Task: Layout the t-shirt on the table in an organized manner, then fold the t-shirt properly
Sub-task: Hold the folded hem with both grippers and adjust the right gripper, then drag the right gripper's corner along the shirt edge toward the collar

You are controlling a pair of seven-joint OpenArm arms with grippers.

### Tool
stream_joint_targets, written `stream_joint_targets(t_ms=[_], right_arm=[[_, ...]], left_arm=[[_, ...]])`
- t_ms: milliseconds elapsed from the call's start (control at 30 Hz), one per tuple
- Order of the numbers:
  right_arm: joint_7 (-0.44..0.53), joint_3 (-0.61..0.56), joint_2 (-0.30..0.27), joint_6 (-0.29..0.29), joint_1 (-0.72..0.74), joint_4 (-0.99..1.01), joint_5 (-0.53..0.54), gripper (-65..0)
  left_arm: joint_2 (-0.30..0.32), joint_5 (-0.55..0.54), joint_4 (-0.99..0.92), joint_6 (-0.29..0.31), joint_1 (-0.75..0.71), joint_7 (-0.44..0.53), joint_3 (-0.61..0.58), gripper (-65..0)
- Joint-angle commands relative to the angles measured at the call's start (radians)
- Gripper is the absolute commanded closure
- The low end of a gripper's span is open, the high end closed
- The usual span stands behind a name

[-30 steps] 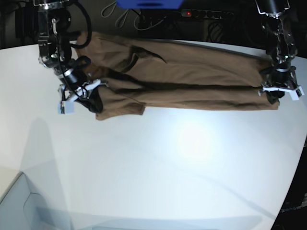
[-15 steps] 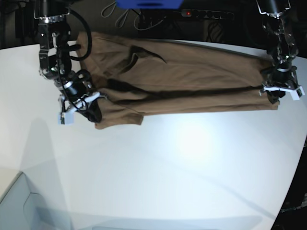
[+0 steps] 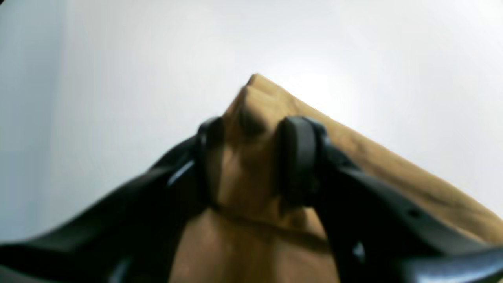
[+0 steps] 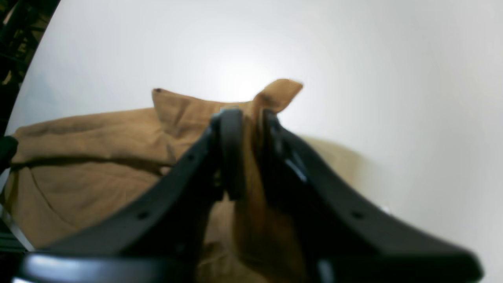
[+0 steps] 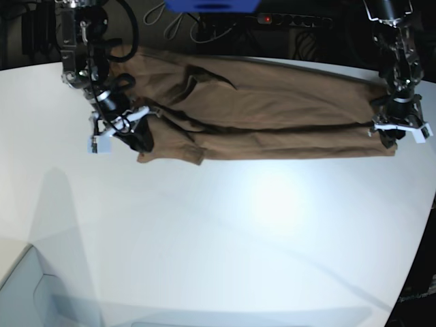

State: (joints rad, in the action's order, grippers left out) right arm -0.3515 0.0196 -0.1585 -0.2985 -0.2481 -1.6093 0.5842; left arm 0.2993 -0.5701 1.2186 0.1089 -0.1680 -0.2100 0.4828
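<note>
The brown t-shirt (image 5: pixel 272 109) lies stretched in a long band across the far part of the white table (image 5: pixel 238 238). My right gripper (image 5: pixel 117 129) is at the shirt's left end, by the sleeve. In the right wrist view that gripper (image 4: pixel 249 122) is shut on a pinched fold of the t-shirt (image 4: pixel 98 157), and a cloth tip sticks up past the fingers (image 4: pixel 232 129). My left gripper (image 5: pixel 398 129) holds the right end. In the left wrist view it (image 3: pixel 251 133) is shut on a thick bunch of the t-shirt (image 3: pixel 247 177).
A power strip (image 5: pixel 293 19) with a red light, cables and a blue object (image 5: pixel 211 5) sit behind the table's far edge. The table edge curves away on the right (image 5: pixel 422 225). A pale grey box corner (image 5: pixel 27 293) shows at the bottom left.
My right gripper has moved back and a little right with the sleeve end, pulling the shirt's left part farther up the table. The left arm has not moved.
</note>
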Motion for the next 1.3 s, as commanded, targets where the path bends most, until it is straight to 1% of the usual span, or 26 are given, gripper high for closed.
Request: stream_joint_targets(t_ms=[0, 67, 133, 333, 400, 533, 633, 733, 867, 933, 1067, 1200, 1267], right_arm=[[0.027, 0.004, -0.01, -0.012, 0.01, -0.018, 0.015, -15.6], [0.027, 0.004, -0.011, -0.012, 0.014, -0.018, 0.015, -19.9], [0.027, 0.004, -0.011, -0.012, 0.017, -0.018, 0.015, -22.6], [0.027, 0.006, -0.008, -0.012, 0.02, -0.015, 0.013, -25.3], [0.022, 0.006, -0.01, -0.012, 0.042, -0.013, 0.013, -26.2], [0.019, 0.006, -0.014, -0.009, 0.077, -0.001, 0.012, -26.7], [0.019, 0.004, -0.04, -0.008, 0.114, 0.04, 0.012, -26.7], [0.019, 0.004, -0.048, -0.008, 0.157, 0.112, 0.012, -26.7], [0.018, -0.002, -0.082, -0.008, 0.184, 0.168, 0.013, -26.8], [0.015, -0.002, -0.086, -0.008, 0.192, 0.174, 0.013, -26.8], [-0.034, -0.002, -0.083, -0.012, 0.195, 0.168, 0.013, -26.8], [-0.034, -0.008, -0.08, -0.012, 0.194, 0.175, 0.013, -26.8], [-0.034, -0.04, -0.08, -0.012, 0.194, 0.175, 0.013, -26.4]], left_arm=[[0.018, -0.003, 0.014, 0.002, 0.011, 0.021, 0.004, -24.3], [0.018, -0.003, 0.014, 0.002, 0.011, 0.021, 0.006, -24.3], [0.018, -0.003, 0.014, 0.002, 0.011, 0.021, 0.006, -24.3], [0.018, -0.003, 0.014, 0.002, 0.005, 0.021, 0.009, -24.3], [0.018, -0.003, 0.014, 0.002, 0.005, 0.021, 0.009, -24.3], [0.016, -0.003, 0.014, 0.002, 0.003, 0.021, 0.009, -24.3], [0.016, -0.003, 0.014, 0.002, 0.003, 0.021, 0.006, -24.3], [0.015, -0.003, 0.014, 0.002, 0.003, 0.021, 0.006, -24.3], [0.013, -0.003, 0.014, 0.002, 0.003, 0.021, 0.004, -24.3], [0.011, -0.003, 0.014, 0.002, 0.003, 0.021, 0.004, -24.3], [0.008, -0.003, 0.014, 0.001, 0.008, 0.021, 0.004, -24.3], [0.007, -0.003, 0.014, -0.001, 0.011, 0.021, 0.004, -24.3], [0.007, -0.003, 0.014, -0.001, 0.011, 0.021, 0.004, -24.3]])
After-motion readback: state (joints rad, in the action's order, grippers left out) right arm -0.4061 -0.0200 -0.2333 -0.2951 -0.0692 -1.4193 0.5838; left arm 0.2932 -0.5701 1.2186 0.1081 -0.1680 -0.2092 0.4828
